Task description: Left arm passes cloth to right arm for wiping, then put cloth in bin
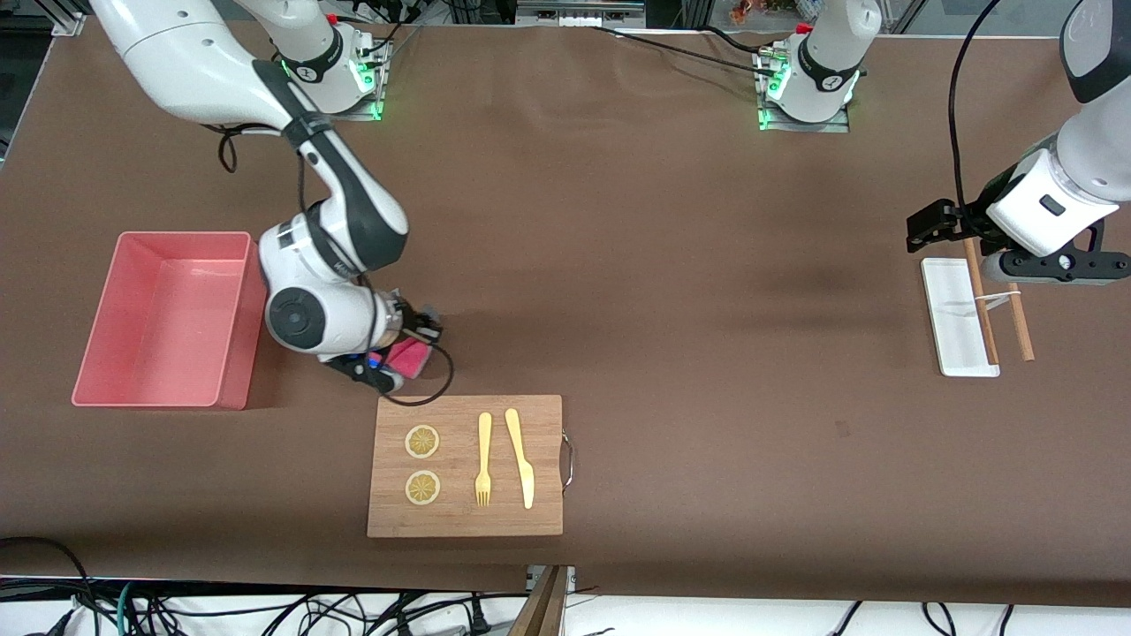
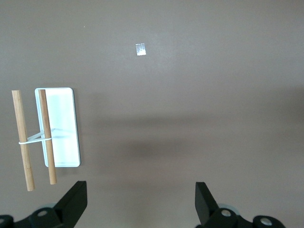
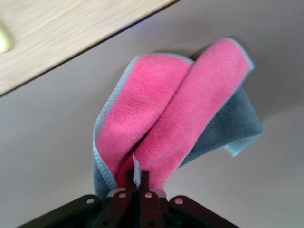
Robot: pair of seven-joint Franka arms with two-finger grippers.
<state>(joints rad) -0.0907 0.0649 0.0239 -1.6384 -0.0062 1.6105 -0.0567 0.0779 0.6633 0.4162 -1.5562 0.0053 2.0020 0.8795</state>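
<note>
One cloth, pinched in the right gripper: in the right wrist view the fingers are clamped tight on a bunched fold, pink side out, grey edge trailing. It hangs low over the table just off the board, at about 11 o'clock from the board's centre, and the bin sits at 9 o'clock from the gripper, just beside the arm's wrist.

Left gripper is spread wide and empty, parked over the table by the white tray and the two wooden sticks at its own end. That arm waits.

Handover looks done. Can't tell from this whether wiping is in progress or finished; I'd guess wipe or the carry to the bin.

Doing it well:
- If wiping: get the loose flap flat on the table, not just the bunched root, or the contact patch is tiny.
- Stay off the board edge; the fork, knife and lemon slices will scatter if the cloth drags over.
- For the bin: lift so the hanging tail clears the near wall, travel toward 9 o'clock, release over the middle rather than the rim.
- Watch the wrist, it's already close to the bin wall.
</note>
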